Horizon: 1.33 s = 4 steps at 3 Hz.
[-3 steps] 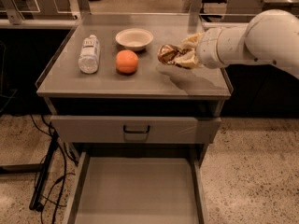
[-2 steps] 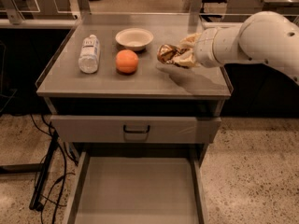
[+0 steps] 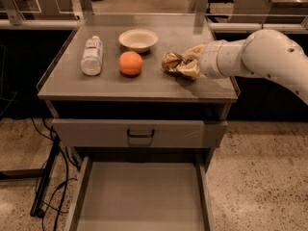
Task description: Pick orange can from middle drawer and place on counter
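Camera view: white arm reaches in from right. Gripper [image 3: 183, 65] over right side of counter [image 3: 144, 86], fingers squeezed on foil bag [image 3: 172, 62]. Bag shiny, crinkly, brown and gold. Bag low over counter top; touching or not, cannot tell. Orange fruit [image 3: 131, 63] near bag, to its left. White bowl [image 3: 138, 39] behind fruit. Water bottle [image 3: 91, 56] lying down at far left. Below, middle drawer [image 3: 139, 198] pulled out. Shut drawer front [image 3: 139, 133] with black handle above it.
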Each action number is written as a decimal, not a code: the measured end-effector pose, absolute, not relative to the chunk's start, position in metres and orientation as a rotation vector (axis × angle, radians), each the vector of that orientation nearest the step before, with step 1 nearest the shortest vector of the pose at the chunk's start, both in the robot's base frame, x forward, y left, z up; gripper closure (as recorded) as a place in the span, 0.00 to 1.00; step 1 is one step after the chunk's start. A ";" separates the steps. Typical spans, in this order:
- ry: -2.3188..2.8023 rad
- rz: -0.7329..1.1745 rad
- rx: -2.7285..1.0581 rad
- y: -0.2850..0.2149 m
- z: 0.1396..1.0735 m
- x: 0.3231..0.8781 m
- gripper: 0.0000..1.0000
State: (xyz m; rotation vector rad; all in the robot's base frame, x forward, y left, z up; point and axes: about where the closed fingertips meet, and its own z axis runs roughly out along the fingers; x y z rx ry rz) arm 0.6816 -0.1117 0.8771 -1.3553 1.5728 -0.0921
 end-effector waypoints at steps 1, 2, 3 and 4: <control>1.578 -0.089 -1.350 -0.112 0.874 0.681 0.77; 1.578 -0.089 -1.350 -0.112 0.874 0.681 0.54; 1.578 -0.089 -1.350 -0.112 0.874 0.681 0.30; 1.578 -0.089 -1.350 -0.112 0.874 0.681 0.07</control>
